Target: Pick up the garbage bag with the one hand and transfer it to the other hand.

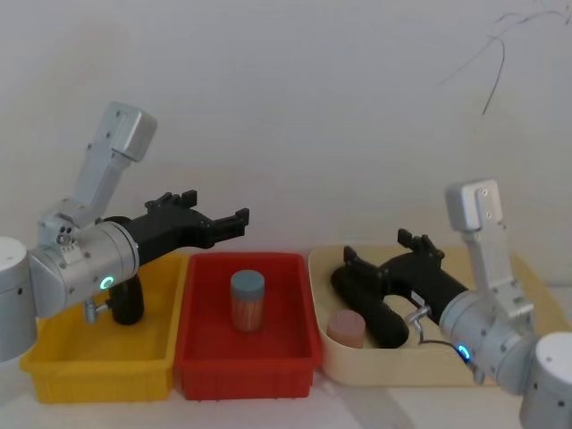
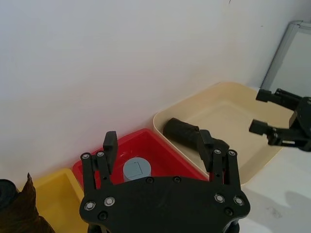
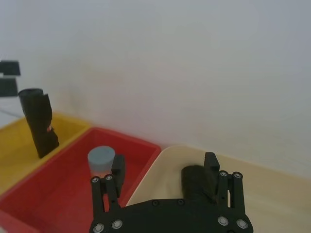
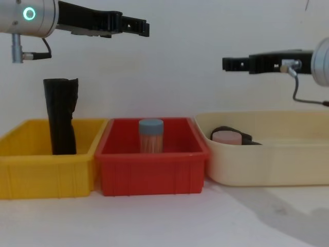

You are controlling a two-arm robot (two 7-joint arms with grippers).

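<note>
The garbage bag (image 1: 368, 306), a smooth black rolled cylinder, lies in the beige tray (image 1: 420, 371); it also shows as the garbage bag (image 2: 186, 133) (image 3: 193, 178), with one end (image 4: 247, 138) peeking over the tray's wall. Well above the tray, over the bag, my right gripper (image 1: 380, 248) (image 3: 164, 166) (image 4: 229, 63) hovers open with nothing between its fingers. My left gripper (image 1: 214, 211) (image 2: 157, 143) (image 4: 140, 25) is held high over the seam between the yellow and red bins, open and empty.
A black roll with a ragged top (image 4: 60, 116) stands upright in the yellow bin (image 4: 36, 170). The red bin (image 4: 154, 172) holds a jar with a grey-blue lid (image 4: 151, 135). A pink-topped item (image 1: 346, 327) sits in the beige tray beside the bag. A white wall stands close behind.
</note>
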